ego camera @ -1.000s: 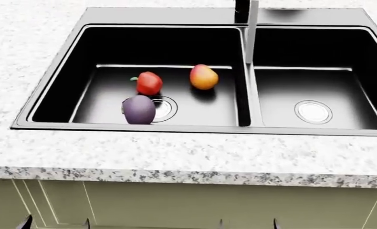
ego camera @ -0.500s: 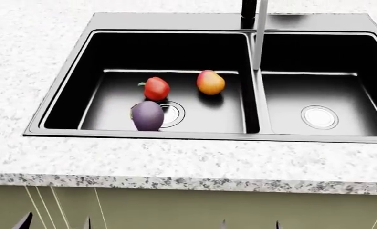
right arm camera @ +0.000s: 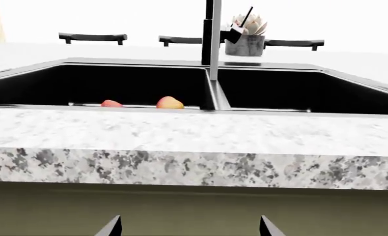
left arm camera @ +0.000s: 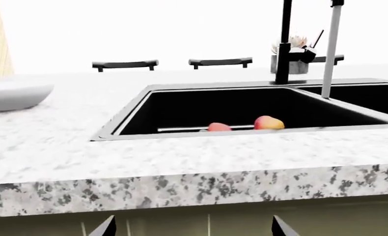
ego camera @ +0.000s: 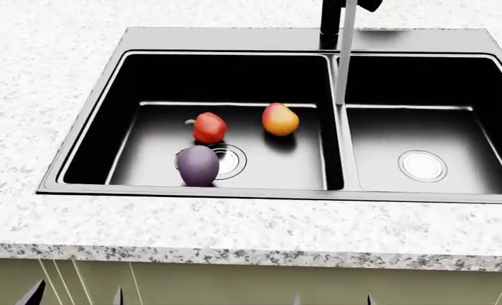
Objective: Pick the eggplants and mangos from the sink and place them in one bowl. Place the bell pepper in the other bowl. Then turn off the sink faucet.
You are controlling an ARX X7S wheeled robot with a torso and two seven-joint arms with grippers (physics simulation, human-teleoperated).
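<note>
Overhead, from the head view: sink [ego camera: 234, 41] set in the speckled bench [ego camera: 234, 229]; its left basin holds the eggplant [ego camera: 198, 165] beside the drain, touching or nearly so, the bell pepper [ego camera: 208, 127] just behind it, and the mango [ego camera: 280, 119] nearer the divider. Faucet [ego camera: 329, 22] stands at the back, centre.

Left wrist view: left hand [left arm camera: 188, 230] w/ fingertips spread apart, low below the bench edge; white bowl [left arm camera: 13, 94] on the bench (partly cut off).

Right wrist view: right hand [right arm camera: 186, 227] likewise open, tips only; potted plant [right arm camera: 248, 37] behind the faucet.
</note>
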